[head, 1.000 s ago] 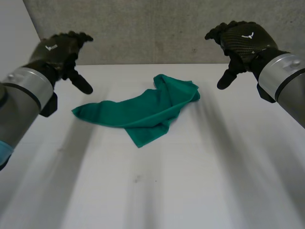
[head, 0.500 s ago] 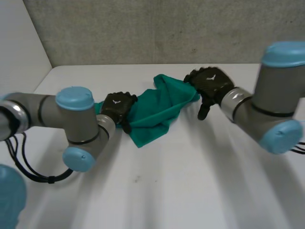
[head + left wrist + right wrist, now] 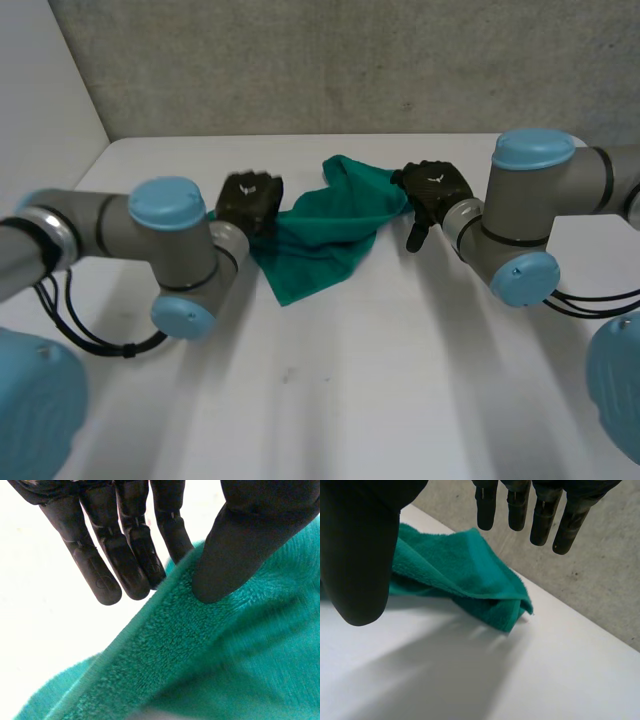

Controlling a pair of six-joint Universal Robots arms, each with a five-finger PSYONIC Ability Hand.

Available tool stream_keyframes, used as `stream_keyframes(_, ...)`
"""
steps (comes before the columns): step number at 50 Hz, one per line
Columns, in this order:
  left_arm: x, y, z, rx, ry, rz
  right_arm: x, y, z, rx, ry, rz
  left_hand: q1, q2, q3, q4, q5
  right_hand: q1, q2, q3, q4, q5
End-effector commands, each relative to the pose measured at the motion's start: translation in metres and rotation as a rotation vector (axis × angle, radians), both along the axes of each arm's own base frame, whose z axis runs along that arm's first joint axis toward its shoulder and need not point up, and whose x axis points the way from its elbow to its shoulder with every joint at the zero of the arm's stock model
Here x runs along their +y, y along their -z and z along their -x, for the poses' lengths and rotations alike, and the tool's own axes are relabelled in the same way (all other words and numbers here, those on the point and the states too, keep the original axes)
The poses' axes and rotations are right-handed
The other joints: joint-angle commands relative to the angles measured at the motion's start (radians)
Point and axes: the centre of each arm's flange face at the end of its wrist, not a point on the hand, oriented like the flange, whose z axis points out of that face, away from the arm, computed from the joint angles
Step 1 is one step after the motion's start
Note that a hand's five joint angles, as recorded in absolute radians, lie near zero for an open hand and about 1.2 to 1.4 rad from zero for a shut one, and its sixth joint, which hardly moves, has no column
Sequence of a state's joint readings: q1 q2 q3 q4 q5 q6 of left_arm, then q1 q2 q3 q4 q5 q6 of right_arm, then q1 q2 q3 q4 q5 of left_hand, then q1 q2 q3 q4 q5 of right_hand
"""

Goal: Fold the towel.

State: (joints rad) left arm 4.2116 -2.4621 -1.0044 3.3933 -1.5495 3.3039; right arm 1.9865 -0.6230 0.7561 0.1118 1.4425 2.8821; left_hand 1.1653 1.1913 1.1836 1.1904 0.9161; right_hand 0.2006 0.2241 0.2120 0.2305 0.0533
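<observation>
A crumpled green towel (image 3: 330,225) lies on the white table (image 3: 350,400) toward the back. My left hand (image 3: 250,198) is at the towel's left edge. In the left wrist view its thumb (image 3: 235,545) presses down on the towel (image 3: 225,650) while the fingers (image 3: 120,555) reach under the hem, pinching the edge. My right hand (image 3: 432,188) hovers beside the towel's right corner, open. In the right wrist view its fingers (image 3: 540,510) and thumb (image 3: 360,545) stand spread above the towel's folded corner (image 3: 465,575) without touching it.
A grey wall (image 3: 300,60) rises just behind the table's back edge, close to the towel. Both elbows with light-blue caps (image 3: 165,205) (image 3: 535,150) sit low over the table at either side of the towel. Bare table lies in front.
Both arms have swung down from raised poses to the towel. The left hand has closed on the left edge, and the towel's left part has drawn in toward the middle.
</observation>
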Motion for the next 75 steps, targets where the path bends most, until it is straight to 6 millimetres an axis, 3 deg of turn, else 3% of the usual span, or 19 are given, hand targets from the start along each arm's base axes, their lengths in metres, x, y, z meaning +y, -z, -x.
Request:
stream_keyframes(1, 0.019, -0.055, -0.008, 0.053, 0.009, 0.100, 0.006, -0.020, 0.002, -0.027, -0.010, 0.014, 0.231, 0.205, 0.213, 0.206, 0.306, -0.026, -0.050, -0.037, -0.056, -0.053)
stream_keyframes(14, 0.056, -0.063, -0.021, 0.026, 0.023, 0.056, 0.018, -0.020, -0.018, -0.136, -0.183, -0.054, 0.231, 0.205, 0.213, 0.206, 0.306, -0.026, -0.050, -0.037, -0.056, -0.053)
stream_keyframes(21, 0.078, -0.071, -0.029, 0.021, 0.033, 0.041, 0.012, 0.000, -0.032, -0.144, -0.177, -0.054, 0.231, 0.205, 0.213, 0.206, 0.306, 0.066, 0.043, 0.055, 0.036, 0.039)
stream_keyframes(25, 0.096, -0.079, -0.029, 0.025, 0.059, 0.043, 0.004, 0.015, -0.041, -0.149, -0.152, -0.034, 0.231, 0.205, 0.213, 0.206, 0.306, 0.488, 0.464, 0.476, 0.458, 0.460)
stream_keyframes(27, 0.106, -0.085, -0.028, 0.032, 0.075, 0.050, 0.002, 0.017, -0.042, -0.151, -0.150, -0.030, 0.231, 0.205, 0.213, 0.206, 0.306, 0.559, 0.535, 0.548, 0.529, 0.532)
stream_keyframes(31, 0.111, -0.091, -0.030, 0.042, 0.074, 0.058, -0.002, 0.024, -0.047, -0.154, -0.153, -0.008, 0.231, 0.205, 0.213, 0.206, 0.306, 1.131, 1.107, 1.119, 1.101, 1.103)
stream_keyframes(35, 0.109, -0.090, -0.033, 0.040, 0.061, 0.057, -0.007, 0.014, -0.043, -0.161, -0.137, 0.017, 0.231, 0.205, 0.213, 0.206, 0.306, 1.196, 1.172, 1.184, 1.166, 1.168)
stream_keyframes(40, 0.103, -0.084, -0.036, 0.032, 0.048, 0.044, -0.002, -0.042, -0.038, -0.187, -0.141, 0.102, 0.231, 0.205, 0.213, 0.206, 0.306, 1.196, 1.172, 1.184, 1.166, 1.168)
stream_keyframes(41, 0.101, -0.078, -0.037, 0.025, 0.042, 0.033, 0.002, -0.060, -0.033, -0.193, -0.139, 0.121, 0.231, 0.205, 0.213, 0.206, 0.306, 1.196, 1.172, 1.184, 1.166, 1.168)
stream_keyframes(45, 0.093, -0.057, -0.038, 0.004, 0.030, -0.011, 0.016, -0.095, -0.020, -0.188, -0.140, 0.160, 0.231, 0.205, 0.213, 0.206, 0.306, 1.196, 1.172, 1.184, 1.166, 1.168)
stream_keyframes(48, 0.091, -0.049, -0.038, 0.007, 0.025, -0.037, 0.045, -0.138, -0.006, -0.141, -0.154, 0.254, 0.231, 0.205, 0.213, 0.206, 0.306, 1.196, 1.172, 1.184, 1.166, 1.168)
stream_keyframes(51, 0.090, -0.036, -0.037, 0.040, 0.019, -0.092, 0.065, -0.157, 0.000, -0.095, -0.168, 0.310, 0.231, 0.205, 0.213, 0.206, 0.306, 1.196, 1.172, 1.184, 1.166, 1.168)
stream_keyframes(52, 0.090, -0.033, -0.037, 0.069, 0.016, -0.118, 0.065, -0.157, 0.000, -0.095, -0.168, 0.310, 0.208, 0.182, 0.190, 0.183, 0.283, 1.196, 1.172, 1.184, 1.166, 1.168)
stream_keyframes(55, 0.091, -0.030, -0.037, 0.119, 0.010, -0.160, 0.093, -0.171, 0.012, -0.006, -0.167, 0.362, 0.047, 0.021, 0.029, 0.022, 0.122, 1.196, 1.172, 1.184, 1.166, 1.168)
stream_keyframes(60, 0.096, -0.024, -0.035, 0.217, -0.001, -0.255, 0.107, -0.163, 0.018, 0.032, -0.170, 0.314, -0.384, -0.410, -0.402, -0.409, -0.309, 1.196, 1.172, 1.184, 1.166, 1.168)
stream_keyframes(65, 0.101, -0.018, -0.038, 0.284, -0.024, -0.339, 0.116, -0.151, 0.020, 0.067, -0.159, 0.244, -0.482, -0.508, -0.500, -0.507, -0.407, 1.196, 1.172, 1.184, 1.166, 1.168)
stream_keyframes(75, 0.107, -0.004, -0.041, 0.315, -0.079, -0.440, 0.134, -0.168, 0.019, 0.044, -0.148, 0.273, -0.591, -0.617, -0.609, -0.616, -0.516, 1.196, 1.172, 1.184, 1.166, 1.168)
